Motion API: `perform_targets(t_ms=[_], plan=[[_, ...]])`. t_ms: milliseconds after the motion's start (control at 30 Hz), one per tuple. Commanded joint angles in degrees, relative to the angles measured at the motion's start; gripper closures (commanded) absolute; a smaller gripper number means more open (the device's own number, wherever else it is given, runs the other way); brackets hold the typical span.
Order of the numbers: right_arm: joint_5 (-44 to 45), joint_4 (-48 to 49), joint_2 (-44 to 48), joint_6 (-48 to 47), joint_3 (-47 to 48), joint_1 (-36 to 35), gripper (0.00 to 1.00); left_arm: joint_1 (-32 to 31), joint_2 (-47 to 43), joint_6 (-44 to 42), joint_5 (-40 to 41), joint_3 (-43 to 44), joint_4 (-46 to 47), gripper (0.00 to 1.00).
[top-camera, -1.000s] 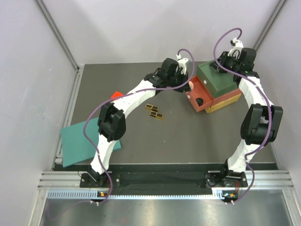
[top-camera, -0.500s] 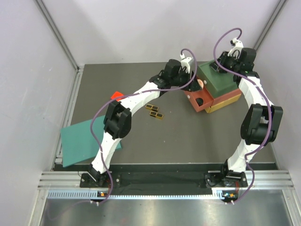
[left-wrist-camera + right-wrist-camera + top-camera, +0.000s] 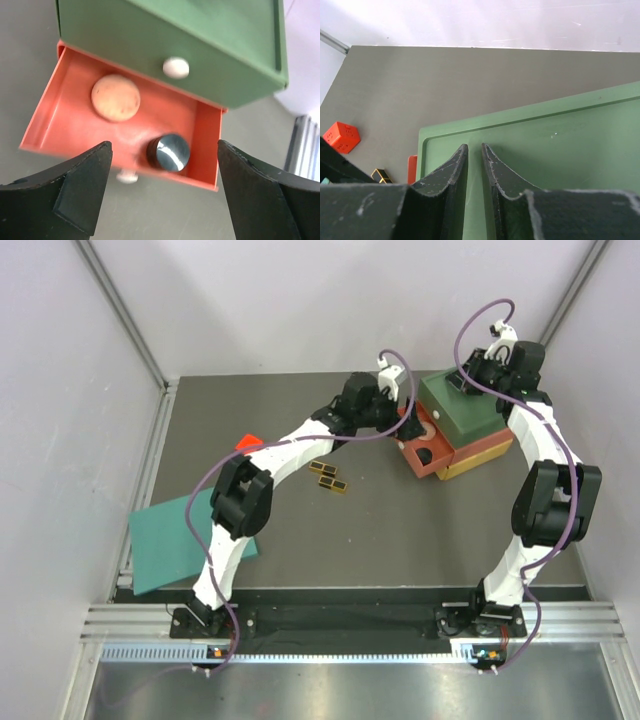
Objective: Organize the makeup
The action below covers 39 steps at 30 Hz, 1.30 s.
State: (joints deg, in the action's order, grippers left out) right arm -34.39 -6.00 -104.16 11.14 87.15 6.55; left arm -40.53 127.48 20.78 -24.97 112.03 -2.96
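My left gripper (image 3: 165, 190) hangs open over the pulled-out red drawer (image 3: 65, 120) of the stacked box, with nothing between its fingers. In the drawer lie a copper disc (image 3: 115, 97) and a black round compact (image 3: 169, 152). From above, the left gripper (image 3: 408, 425) is at the drawer's left end. A black-gold palette (image 3: 328, 476) lies on the table left of the box. My right gripper (image 3: 474, 146) rests on the green box top (image 3: 560, 145), shut to a narrow slit and holding nothing.
The drawer box (image 3: 470, 405) stands at the back right, green over red over yellow (image 3: 480, 462). A red cube (image 3: 247, 443) sits at mid left. A teal sheet (image 3: 170, 540) lies at the near left. Walls close in on both sides.
My left gripper's jaws have gone from shut to wide open over the red drawer, and the copper disc now lies in the drawer. The right arm has not moved.
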Motion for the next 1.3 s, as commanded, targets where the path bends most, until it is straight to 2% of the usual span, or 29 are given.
perform_targets(t_ms=[0, 33, 67, 233, 367, 533, 933, 1067, 1267], plan=[[3.54, -23.27, -7.55, -1.82, -5.51, -0.13, 0.81, 0.72, -8.91, -8.54, -1.48, -7.49, 5.78, 0.09], [3.54, -23.27, -7.46, -1.82, -5.59, -0.13, 0.81, 0.81, -10.66, -12.47, -1.74, -9.09, 5.34, 0.07], [3.46, -23.27, -7.46, -1.91, -5.59, -0.13, 0.81, 0.81, -11.54, -14.51, -1.57, -10.76, 4.73, 0.01], [3.28, -23.09, -7.55, -1.82, -5.68, -0.04, 0.81, 0.81, -16.90, -27.95, -2.27, -22.10, 3.23, 0.01], [3.19, -23.09, -7.64, -1.91, -5.77, -0.04, 0.81, 0.89, -17.71, -33.16, -1.57, -28.60, 4.01, 0.01], [3.19, -23.09, -7.73, -1.91, -5.77, 0.04, 0.81, 0.81, -15.43, -35.27, -3.15, -30.20, 9.02, 0.01], [3.45, -23.09, -7.37, -1.91, -5.94, 0.05, 0.81, 0.02, -3.48, -28.95, -7.99, -17.38, 15.00, 0.01], [3.37, -23.00, -7.46, -1.91, -5.94, 0.13, 0.81, -1.48, 1.18, -27.81, -8.52, -9.66, 13.24, 0.01], [3.19, -22.83, -7.29, -1.82, -6.29, 0.31, 0.81, -4.37, 6.19, -22.98, -8.78, -2.54, 17.90, 0.01]])
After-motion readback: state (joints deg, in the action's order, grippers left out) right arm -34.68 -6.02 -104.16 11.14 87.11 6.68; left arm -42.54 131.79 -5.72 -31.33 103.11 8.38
